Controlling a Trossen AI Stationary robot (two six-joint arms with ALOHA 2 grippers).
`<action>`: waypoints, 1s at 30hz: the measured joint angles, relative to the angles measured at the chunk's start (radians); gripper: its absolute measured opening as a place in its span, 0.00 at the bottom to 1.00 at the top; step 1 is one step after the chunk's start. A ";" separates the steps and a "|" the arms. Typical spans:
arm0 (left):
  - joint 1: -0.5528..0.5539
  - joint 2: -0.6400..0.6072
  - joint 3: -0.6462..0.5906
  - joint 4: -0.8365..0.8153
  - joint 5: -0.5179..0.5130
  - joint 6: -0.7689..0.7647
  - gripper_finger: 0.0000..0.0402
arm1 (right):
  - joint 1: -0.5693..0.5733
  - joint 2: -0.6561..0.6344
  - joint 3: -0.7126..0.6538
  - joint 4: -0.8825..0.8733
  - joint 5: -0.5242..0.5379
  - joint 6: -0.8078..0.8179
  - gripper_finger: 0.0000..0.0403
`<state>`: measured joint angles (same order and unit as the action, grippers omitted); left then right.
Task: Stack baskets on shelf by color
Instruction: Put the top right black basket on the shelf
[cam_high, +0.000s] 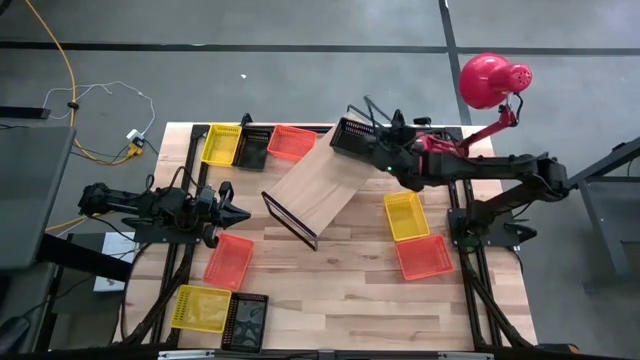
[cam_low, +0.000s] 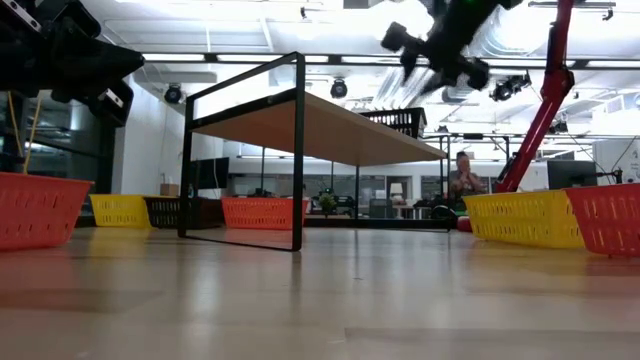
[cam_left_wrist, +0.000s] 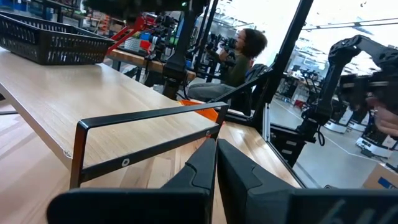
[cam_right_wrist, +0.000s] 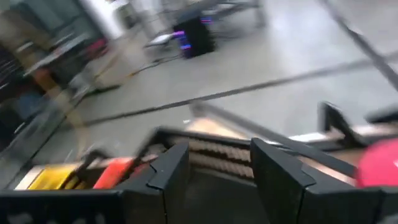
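Shelf (cam_high: 322, 184): sits slanted mid-table, so baskets can go on top.
Black basket (cam_high: 352, 136): already on the shelf's far end.
Right gripper (cam_high: 383, 128): above that basket, fingers apart, likely just let go.
Left gripper (cam_high: 236, 214): waits beside the shelf, fingers together.

Grey concrete floor (cam_high: 300, 25), seemingly bright ceiling lights (cam_low: 250, 58)

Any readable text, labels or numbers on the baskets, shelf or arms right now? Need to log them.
None can be read in any view.
The black basket on the shelf, the other baskets and both arms show no legible marking.
Room clutter behind the table is too small or blurred to read.
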<state>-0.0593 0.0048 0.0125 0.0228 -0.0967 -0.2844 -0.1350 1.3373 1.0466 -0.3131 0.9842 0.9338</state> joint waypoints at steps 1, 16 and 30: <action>0.000 0.000 0.000 0.000 0.000 0.000 0.01 | 0.015 0.000 0.000 0.058 -0.026 -0.089 0.38; 0.000 0.000 0.000 0.000 0.000 0.000 0.01 | 0.109 0.039 0.000 0.364 -0.431 -0.595 0.02; 0.000 0.000 0.000 0.000 0.000 0.000 0.01 | 0.074 0.310 0.296 -0.041 -0.388 -0.629 0.00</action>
<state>-0.0594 0.0045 0.0126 0.0230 -0.0968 -0.2844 -0.0609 1.6477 1.3427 -0.3537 0.5959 0.3051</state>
